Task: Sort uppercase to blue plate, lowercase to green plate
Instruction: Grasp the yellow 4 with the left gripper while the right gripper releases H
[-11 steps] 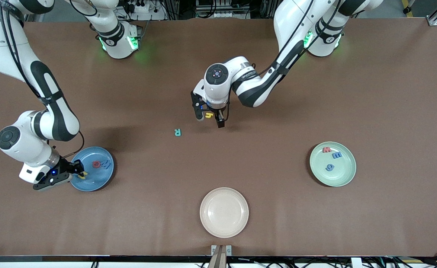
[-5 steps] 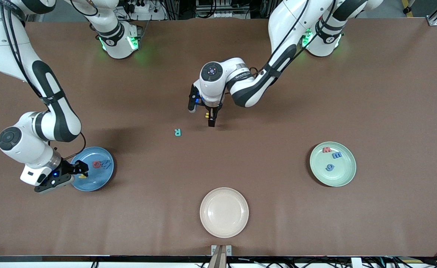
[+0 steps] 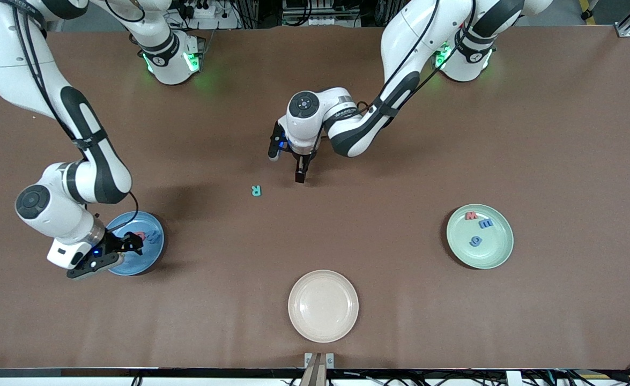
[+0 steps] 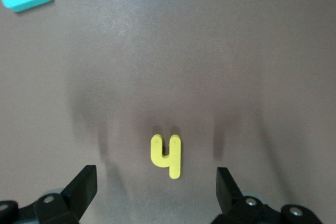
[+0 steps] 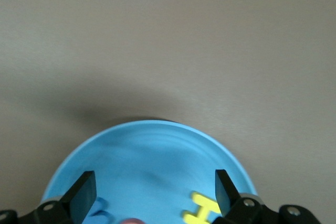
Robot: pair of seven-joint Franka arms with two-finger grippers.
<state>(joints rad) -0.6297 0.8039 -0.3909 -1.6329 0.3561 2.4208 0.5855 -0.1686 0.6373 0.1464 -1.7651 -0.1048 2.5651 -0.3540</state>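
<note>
Nearest you, the cream plate (image 3: 323, 305) sits bare and plays no part. Farther up, at the right arm's end of the table, the right gripper (image 3: 127, 244) hangs over the blue plate (image 3: 151, 256) with its fingers spread wide and nothing between them. The yellow H (image 5: 202, 211) that it was carrying a second ago now lies flat on that plate beside the red Q (image 3: 140, 235) and the blue M (image 3: 155, 236). You can count that capital as delivered, and the gripper has already slid across the plate since the release.

At the left arm's end, the green plate (image 3: 494, 252) holds the red m (image 3: 471, 216), the blue m (image 3: 486, 223) and the blue g (image 3: 475, 241); nothing there has shifted.

Farthest from you, near mid-table, the left gripper (image 3: 290, 166) has dropped lower over the yellow h (image 4: 166, 156), its fingers wide open on either side of the letter but not touching it. A second ago it stood higher. I judge the pinch comes next.

The teal R (image 3: 256, 190) waits on the table just beside, untouched.
</note>
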